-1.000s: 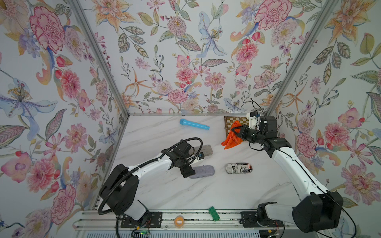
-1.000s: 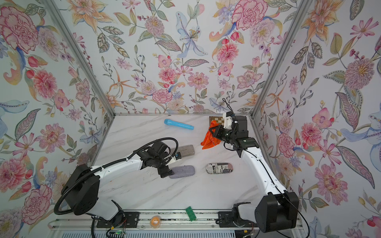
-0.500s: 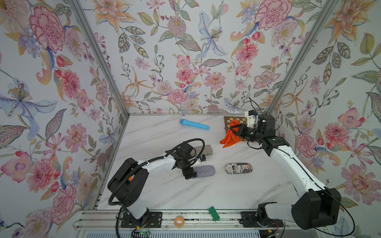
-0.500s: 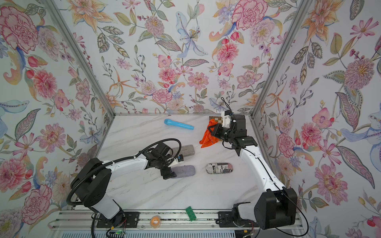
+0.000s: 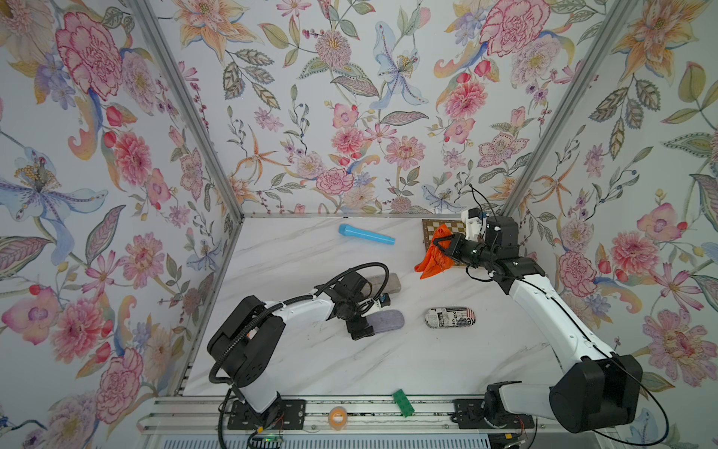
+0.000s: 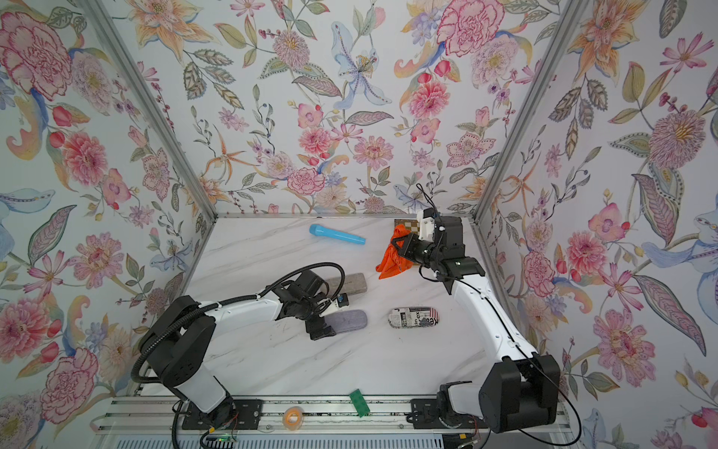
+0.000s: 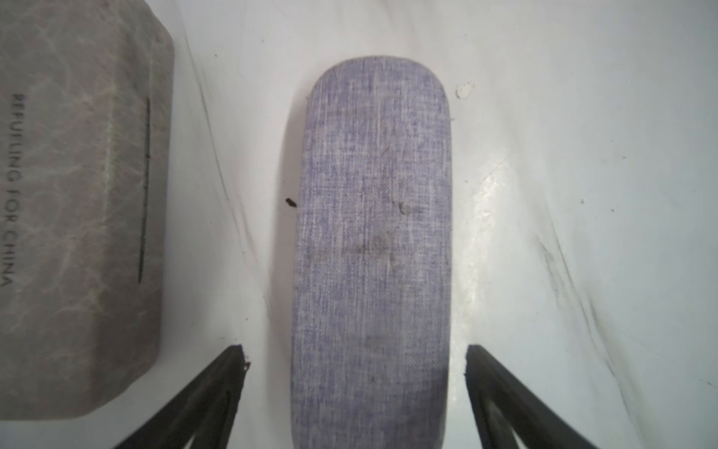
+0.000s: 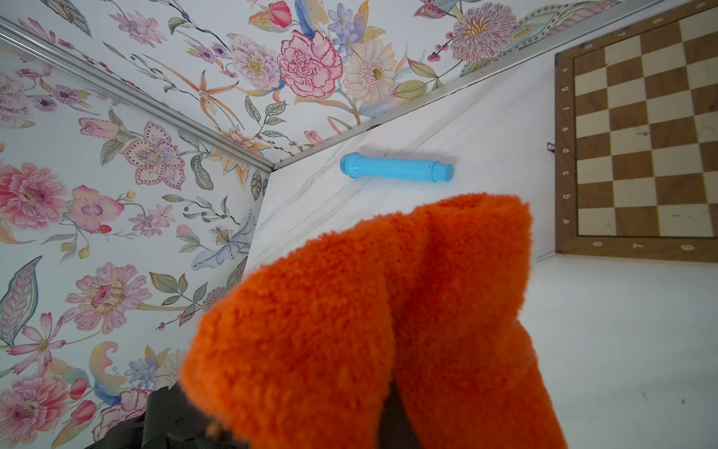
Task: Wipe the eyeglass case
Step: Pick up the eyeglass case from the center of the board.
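A purple fabric eyeglass case [image 5: 386, 319] [image 6: 347, 320] [image 7: 373, 233] lies flat on the white marble table, in the middle. My left gripper [image 5: 367, 320] [image 7: 355, 353] straddles its near end and is open. Table shows between each black fingertip [image 7: 233, 361] and the case side. My right gripper [image 5: 441, 248] [image 6: 398, 247] hangs above the back right of the table, shut on a fluffy orange cloth [image 5: 433, 262] [image 8: 369, 318]. The cloth droops from the jaws and hides them in the right wrist view.
A grey marbled case [image 5: 384, 282] [image 7: 77, 194] lies just behind the purple one. A newspaper-print case [image 5: 448, 317] sits to its right. A blue tube [image 5: 366, 234] and a chessboard [image 5: 447, 225] are at the back. A green block [image 5: 402, 402] and an orange tape roll [image 5: 336, 416] rest on the front rail.
My left jaws have spread a little wider beside the purple case and the left arm's elbow has swung inward. The right gripper with the cloth has barely moved.
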`<control>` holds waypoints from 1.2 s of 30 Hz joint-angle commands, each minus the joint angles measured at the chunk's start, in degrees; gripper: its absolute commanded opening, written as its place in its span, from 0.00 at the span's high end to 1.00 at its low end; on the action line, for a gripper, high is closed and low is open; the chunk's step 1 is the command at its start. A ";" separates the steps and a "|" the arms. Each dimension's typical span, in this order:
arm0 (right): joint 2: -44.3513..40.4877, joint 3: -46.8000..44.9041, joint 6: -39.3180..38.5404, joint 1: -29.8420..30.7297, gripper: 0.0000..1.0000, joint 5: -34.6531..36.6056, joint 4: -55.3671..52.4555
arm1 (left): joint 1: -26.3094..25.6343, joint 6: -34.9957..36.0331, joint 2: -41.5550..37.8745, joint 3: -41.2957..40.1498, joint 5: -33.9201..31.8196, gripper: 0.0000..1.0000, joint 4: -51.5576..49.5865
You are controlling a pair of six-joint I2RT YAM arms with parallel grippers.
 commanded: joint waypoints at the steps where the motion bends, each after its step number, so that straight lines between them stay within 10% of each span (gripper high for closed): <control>1: -0.76 -0.74 -0.88 0.30 1.00 0.02 1.86 | -0.74 0.95 2.61 2.34 -1.65 0.09 -3.15; 17: -1.54 -1.79 -1.18 -0.30 1.00 0.06 1.89 | -1.91 2.02 7.04 5.59 -5.77 0.13 -4.50; 23: -2.23 -2.30 -0.99 -0.18 1.00 -0.51 1.33 | -2.38 1.88 7.87 6.50 -5.42 0.41 -5.63; 36: -7.64 -2.33 -1.75 5.84 1.00 -1.90 -12.53 | -3.13 -9.39 -7.13 2.59 -4.62 0.56 3.21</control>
